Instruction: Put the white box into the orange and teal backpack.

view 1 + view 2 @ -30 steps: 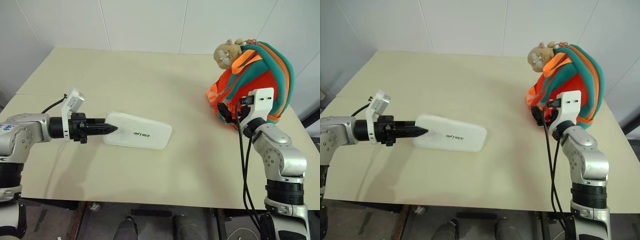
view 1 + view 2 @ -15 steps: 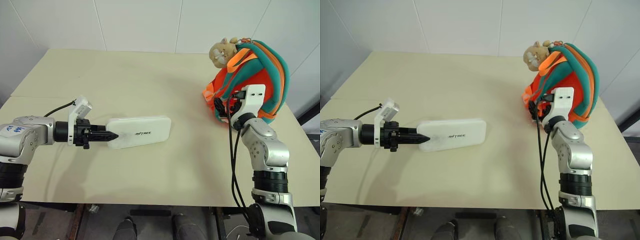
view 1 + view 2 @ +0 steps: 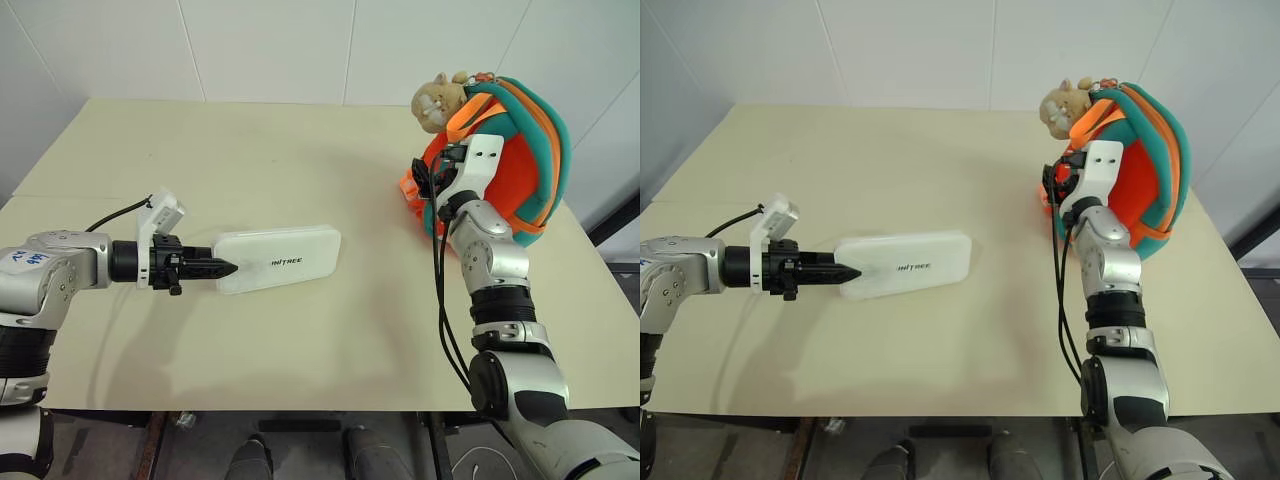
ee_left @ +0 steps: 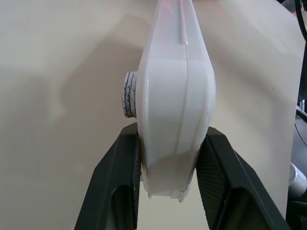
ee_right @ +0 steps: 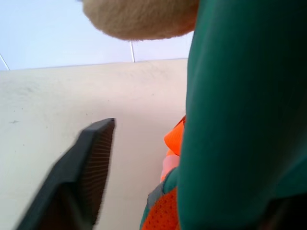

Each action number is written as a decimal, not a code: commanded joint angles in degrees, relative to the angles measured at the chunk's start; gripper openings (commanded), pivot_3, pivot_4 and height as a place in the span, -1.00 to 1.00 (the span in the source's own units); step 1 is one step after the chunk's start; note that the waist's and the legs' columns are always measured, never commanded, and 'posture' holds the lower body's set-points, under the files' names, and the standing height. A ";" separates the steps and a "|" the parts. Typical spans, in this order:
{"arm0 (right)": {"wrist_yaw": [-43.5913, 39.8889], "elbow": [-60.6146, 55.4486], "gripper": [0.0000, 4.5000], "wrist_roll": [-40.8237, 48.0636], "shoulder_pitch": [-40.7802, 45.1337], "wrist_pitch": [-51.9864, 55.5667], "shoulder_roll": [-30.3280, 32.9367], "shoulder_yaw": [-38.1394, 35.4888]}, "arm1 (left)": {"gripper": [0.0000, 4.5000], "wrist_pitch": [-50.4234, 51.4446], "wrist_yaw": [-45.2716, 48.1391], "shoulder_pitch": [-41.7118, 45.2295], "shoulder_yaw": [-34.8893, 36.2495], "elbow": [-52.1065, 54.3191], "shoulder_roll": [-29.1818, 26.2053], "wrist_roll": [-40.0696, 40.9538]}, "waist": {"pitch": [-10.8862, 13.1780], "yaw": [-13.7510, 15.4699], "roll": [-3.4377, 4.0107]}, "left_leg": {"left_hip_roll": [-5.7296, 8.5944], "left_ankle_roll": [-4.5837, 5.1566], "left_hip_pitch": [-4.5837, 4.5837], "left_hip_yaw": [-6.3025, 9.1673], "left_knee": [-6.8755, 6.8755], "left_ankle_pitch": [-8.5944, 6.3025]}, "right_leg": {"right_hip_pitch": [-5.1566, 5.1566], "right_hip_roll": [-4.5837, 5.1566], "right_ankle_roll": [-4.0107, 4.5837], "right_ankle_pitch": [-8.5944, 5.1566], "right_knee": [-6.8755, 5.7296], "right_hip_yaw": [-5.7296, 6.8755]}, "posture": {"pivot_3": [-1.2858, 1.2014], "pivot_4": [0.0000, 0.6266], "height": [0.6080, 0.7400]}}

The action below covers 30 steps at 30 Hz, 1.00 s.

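White box (image 3: 279, 259) clamped in left hand (image 3: 222, 268); right hand (image 3: 425, 185) now at backpack (image 3: 515, 150), fingers unclear.

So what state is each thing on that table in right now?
White box: closed, one end clamped in the left gripper, not yet in the backpack.
Backpack: standing upright at the table's far right; whether it is open cannot be seen.
Plush toy: sitting at the top of the backpack.
Right gripper: up against the backpack's front, one finger beside a teal strap.
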<state>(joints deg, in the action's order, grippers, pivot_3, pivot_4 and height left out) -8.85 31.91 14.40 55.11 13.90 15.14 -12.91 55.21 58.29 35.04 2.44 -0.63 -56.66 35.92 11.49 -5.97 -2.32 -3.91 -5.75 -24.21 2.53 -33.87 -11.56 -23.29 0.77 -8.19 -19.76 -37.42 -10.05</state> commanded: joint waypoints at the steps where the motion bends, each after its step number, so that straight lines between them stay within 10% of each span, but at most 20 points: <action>1: -1.44 -1.45 -0.06 0.77 2.02 -1.52 0.10 -0.39 | -0.44 0.33 -1.13 -0.81 3.03 1.41 -0.34 -0.06 | 0.00 -0.36 0.00 | 0.00 0.00 0.00 0.01 0.00 0.00 | 0.00 0.00 0.00 0.00 -0.01 0.00 | 0.03 -0.52 1.00; 7: -5.90 -6.36 -0.97 3.06 1.82 1.55 -0.24 0.62 | -0.44 0.30 -1.22 -0.46 4.44 0.82 0.02 0.37 | 0.02 -0.76 0.03 | 0.00 -0.01 0.00 0.01 0.01 0.01 | -0.05 -0.02 0.00 0.00 -0.07 0.00 | 0.03 -0.52 1.00; 30: -19.21 -31.33 -1.00 12.27 -6.62 20.92 4.93 4.03 | -0.45 -2.39 -2.75 4.54 9.89 -3.00 1.57 0.82 | 0.03 -0.42 0.05 | -0.02 -0.02 -0.04 0.01 0.06 0.01 | -0.15 -0.04 0.05 -0.11 -0.15 -0.01 | 0.03 -0.52 1.00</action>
<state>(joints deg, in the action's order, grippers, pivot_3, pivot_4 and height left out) -25.94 5.35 24.34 48.02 33.86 19.09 -9.05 54.26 55.11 38.05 9.56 -3.42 -54.38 35.94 11.52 -6.40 -2.27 -3.93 -5.77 -24.25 2.54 -33.82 -11.55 -23.45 0.73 -8.14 -19.86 -37.57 -10.06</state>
